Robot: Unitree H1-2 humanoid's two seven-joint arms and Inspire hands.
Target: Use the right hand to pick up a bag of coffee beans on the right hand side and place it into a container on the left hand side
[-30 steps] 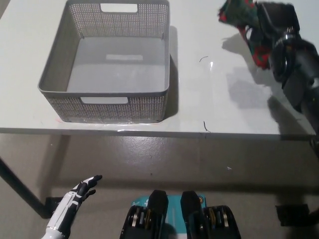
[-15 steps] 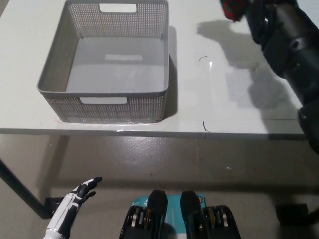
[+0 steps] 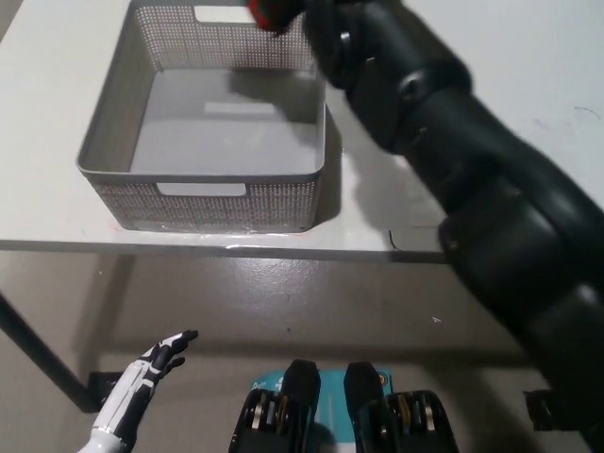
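- Nearest the camera, the floor (image 3: 311, 302) is grey-brown and dull, with a dark worktop leg (image 3: 33, 354) slanting across its lower left.
- The white left hand (image 3: 142, 389) hangs low at the lower left above that floor, holding nothing, its fingers spread loosely and dark at the tips.
- The worktop (image 3: 377, 212) is white and smooth, its front edge running straight across the middle of the view; a small dark mark sits just by that edge, right of centre.
- The container (image 3: 212, 118), a grey perforated basket with slot handles in its near and far walls, stands on the worktop's left part, its inside bare.
- A second ago the black right arm (image 3: 453, 160) was over the worktop's far right; it has since swung left and now crosses the view diagonally from the bottom right to the container's far right corner.
- The right hand (image 3: 316, 11) is mostly cut off by the top edge; whether it is clenched cannot be told.
- The bag of coffee beans (image 3: 269, 11) shows only as a red scrap with a dark patch at the top edge, above the container's far wall and touching the hand; a second ago it was at the far right, red and green.
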